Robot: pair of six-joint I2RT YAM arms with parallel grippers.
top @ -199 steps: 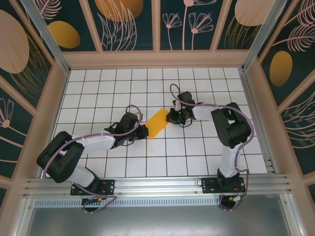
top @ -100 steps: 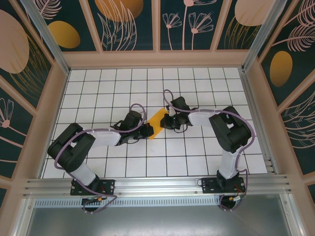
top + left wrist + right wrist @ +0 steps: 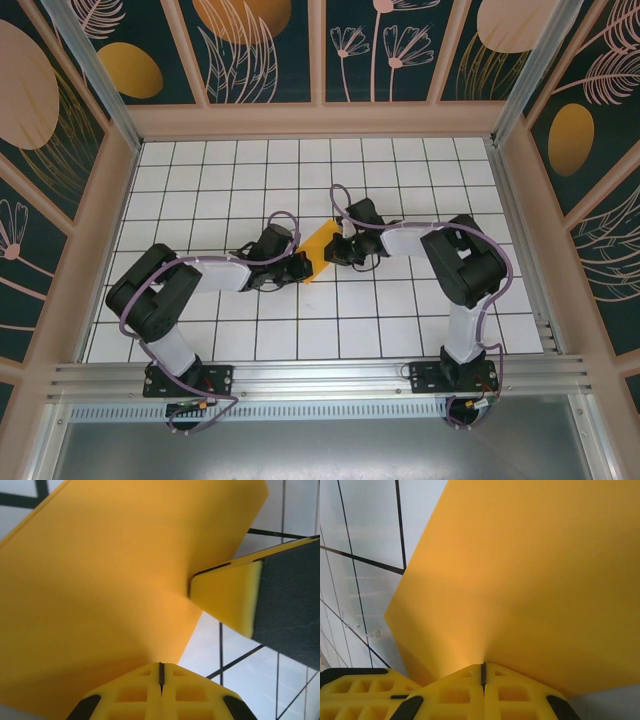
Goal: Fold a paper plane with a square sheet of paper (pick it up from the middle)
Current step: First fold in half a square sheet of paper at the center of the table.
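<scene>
The square sheet of paper (image 3: 320,243) is orange-yellow and lies flat on the white grid table, under my two grippers at the table's middle. My left gripper (image 3: 302,266) is shut and presses on its lower left part. In the left wrist view the closed jaws (image 3: 161,669) press down on the sheet (image 3: 115,580), and a finger of the right gripper (image 3: 227,597) touches its far edge. My right gripper (image 3: 337,248) is shut and presses on the opposite part. The right wrist view has its closed jaws (image 3: 482,670) pressing on the paper (image 3: 530,580), with the left gripper's fingers (image 3: 355,690) at the lower left.
The white grid table (image 3: 400,170) is boxed in by a wooden frame with dark floral panels (image 3: 250,50) at the back and sides. An aluminium rail (image 3: 320,375) runs along the near edge by the arm bases.
Both grippers have drawn closer together over the last second. The sheet under them still lies flat, with more of it covered. Both stayed shut.
</scene>
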